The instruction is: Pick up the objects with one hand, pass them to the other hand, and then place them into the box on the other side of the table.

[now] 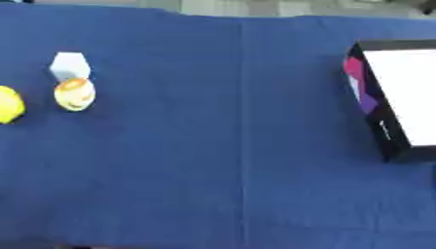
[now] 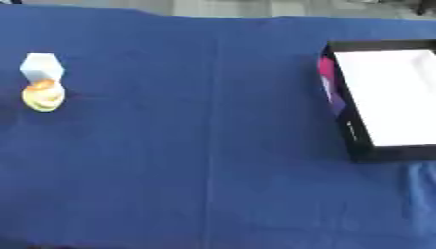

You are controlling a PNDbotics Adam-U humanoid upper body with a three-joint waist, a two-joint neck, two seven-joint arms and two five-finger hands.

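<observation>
Blue cloth (image 1: 238, 194) covers the worktop from the near edge to the far one, with a faint crease running straight up its middle. On the right sits the box (image 2: 354, 141), black-walled with a white inside, a pink and purple patch on its left outer wall; it lies slightly askew and runs off the right edge. Nothing is inside the part that shows. Far across the cloth on the left lie the objects: a yellow ball (image 1: 9, 104) cut by the left edge of the left eye view, a yellow-and-orange round thing (image 1: 75, 94) just beside it, and a pale hexagonal block (image 1: 70, 65) touching that one's far side. All three are well apart from the box. Neither hand shows in either view, so their state cannot be told.
</observation>
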